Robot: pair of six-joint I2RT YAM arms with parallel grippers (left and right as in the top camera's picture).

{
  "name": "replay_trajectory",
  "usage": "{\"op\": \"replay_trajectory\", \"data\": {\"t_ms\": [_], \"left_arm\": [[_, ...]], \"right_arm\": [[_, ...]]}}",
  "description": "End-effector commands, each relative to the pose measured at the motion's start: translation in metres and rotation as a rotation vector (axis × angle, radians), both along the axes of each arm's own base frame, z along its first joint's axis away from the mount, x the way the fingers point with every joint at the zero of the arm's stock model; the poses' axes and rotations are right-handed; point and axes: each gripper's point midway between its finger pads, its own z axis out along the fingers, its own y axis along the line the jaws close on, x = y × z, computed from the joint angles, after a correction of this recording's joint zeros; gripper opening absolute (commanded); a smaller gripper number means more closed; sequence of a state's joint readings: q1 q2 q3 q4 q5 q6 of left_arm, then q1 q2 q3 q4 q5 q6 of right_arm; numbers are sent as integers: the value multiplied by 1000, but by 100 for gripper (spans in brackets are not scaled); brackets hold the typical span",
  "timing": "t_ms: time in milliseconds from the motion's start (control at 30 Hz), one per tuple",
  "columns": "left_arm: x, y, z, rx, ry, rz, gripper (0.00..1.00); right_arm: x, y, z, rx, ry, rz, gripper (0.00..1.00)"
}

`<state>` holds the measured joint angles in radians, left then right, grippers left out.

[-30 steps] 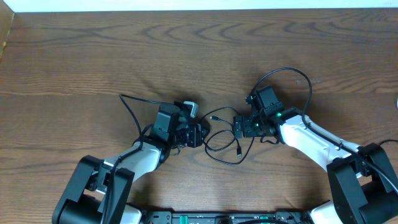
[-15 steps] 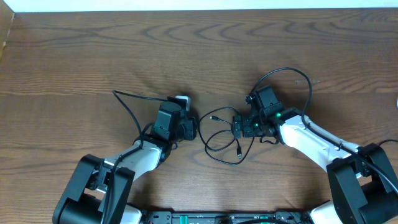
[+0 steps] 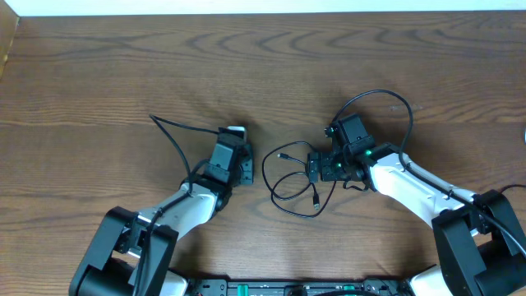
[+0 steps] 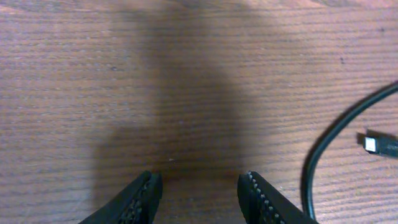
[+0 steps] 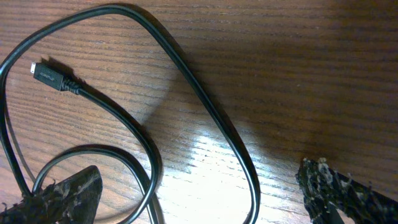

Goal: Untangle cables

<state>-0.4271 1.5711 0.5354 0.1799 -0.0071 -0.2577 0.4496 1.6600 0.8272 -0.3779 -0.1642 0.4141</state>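
We see a dark brown wooden table (image 3: 123, 66), its grain running sideways. On it a thin black cable (image 5: 205, 106) lies in loose, overlapping loops (flat against the wood), with a small plug end (image 5: 48, 73) resting on bare boards.

ROBOTICS LAB, TEST BENCH: A dark wood-grain table (image 3: 99, 82) carries two white-and-black robot arms, the left arm (image 3: 185, 205) and the right arm (image 3: 411, 185). Both are rooted at the table's near edge, beside a black equipment rail (image 3: 296, 288) dotted with small green lights. A thin black cable (image 5: 205, 104) lies loose on the middle of the table between the arms, and a plain white strip (image 3: 246, 6) runs along the table's far edge; there are no household furnishings, only bare working surface and machinery.
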Motion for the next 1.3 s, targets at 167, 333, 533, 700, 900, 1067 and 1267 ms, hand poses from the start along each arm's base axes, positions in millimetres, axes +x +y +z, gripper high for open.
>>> {"op": "replay_trajectory", "data": {"t_ms": [167, 333, 533, 700, 900, 1067, 1267], "left_arm": [[-34, -1, -40, 21, 146, 3, 45], [-41, -15, -40, -49, 183, -40, 45], [-51, -32, -40, -66, 198, -100, 45], [-66, -54, -39, -72, 208, -185, 45], [-71, -61, -39, -65, 206, -213, 45], [-49, -44, -34, 25, 115, -148, 45], [-16, -38, -7, -18, 34, -95, 45]], "right_arm": [[-35, -6, -33, -6, 148, -3, 99], [-38, -1, -32, 20, 167, 6, 99], [-43, -2, -32, 20, 191, -10, 99], [-44, -3, -33, 17, 199, -12, 99], [-49, -5, -34, 8, 218, -15, 99], [-49, -5, -34, 7, 219, -15, 99], [-49, -5, -34, 6, 217, -11, 99]]}}
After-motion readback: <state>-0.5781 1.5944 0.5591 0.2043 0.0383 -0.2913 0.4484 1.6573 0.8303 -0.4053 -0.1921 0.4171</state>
